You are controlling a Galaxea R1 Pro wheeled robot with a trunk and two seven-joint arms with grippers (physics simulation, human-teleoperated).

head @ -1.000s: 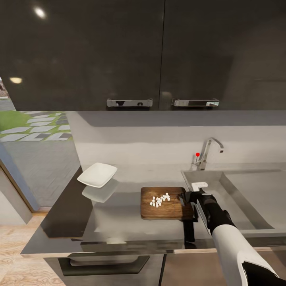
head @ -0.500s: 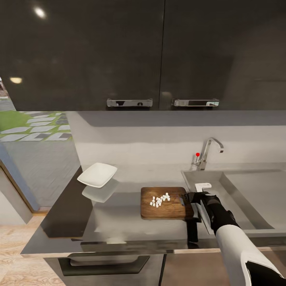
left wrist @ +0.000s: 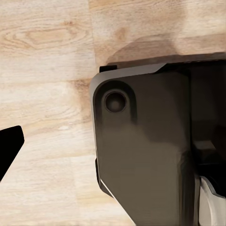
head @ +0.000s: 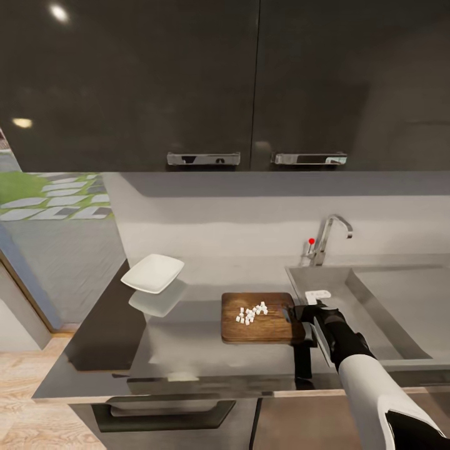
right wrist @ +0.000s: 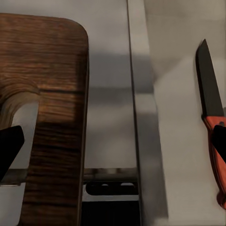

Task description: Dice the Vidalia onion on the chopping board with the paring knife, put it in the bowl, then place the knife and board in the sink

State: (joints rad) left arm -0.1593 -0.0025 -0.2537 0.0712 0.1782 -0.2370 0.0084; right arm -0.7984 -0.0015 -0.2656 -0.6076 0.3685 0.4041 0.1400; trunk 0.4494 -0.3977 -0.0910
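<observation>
Right gripper (head: 299,310): fingers masked by the wrist at the chopping board's (head: 259,319) handle end, so their spread cannot be told. Paring knife (right wrist: 213,123): red handle cut off by the right wrist picture's edge. Vidalia onion dice (head: 251,314): too small to count; sink (head: 387,309) cropped at the head picture's edge.

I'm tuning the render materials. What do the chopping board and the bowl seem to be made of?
The chopping board looks like dark, matte-finished wood, with visible grain streaks. The bowl looks like white glazed ceramic, smooth and uniform, though plastic can't be ruled out.
</observation>
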